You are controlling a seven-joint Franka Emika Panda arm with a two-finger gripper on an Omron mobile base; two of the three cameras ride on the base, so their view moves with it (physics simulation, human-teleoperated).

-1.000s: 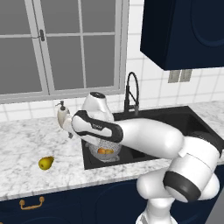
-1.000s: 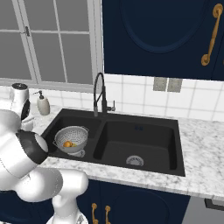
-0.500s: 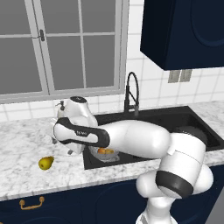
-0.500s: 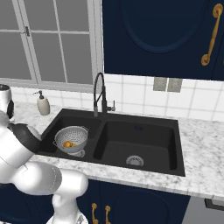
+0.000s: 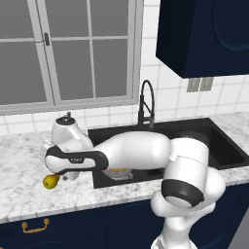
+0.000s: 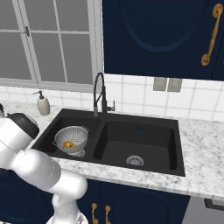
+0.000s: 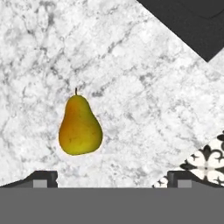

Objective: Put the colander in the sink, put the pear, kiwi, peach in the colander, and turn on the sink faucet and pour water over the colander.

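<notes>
Hand view: pear (image 7: 80, 127) lies on its side on the marble counter (image 7: 144, 109), stem at 12 o'clock, sitting toward 9 o'clock of centre. Gripper (image 7: 111, 177) hangs above it, jaws fully apart, nothing held; finger tips (image 7: 41, 178) at the bottom edge. Judgement: shift toward 9 o'clock to centre it, then close across the fat belly, not the tapering neck. Skin is smooth and yellow-green, rounded, so it'll likely roll if nudged off-centre. Right base view: colander (image 6: 72, 139), perforated pale metal bowl, sits in the left basin of the matte black sink (image 6: 144, 168) with orange fruit inside. Faucet (image 6: 101, 96) has no stream.
</notes>
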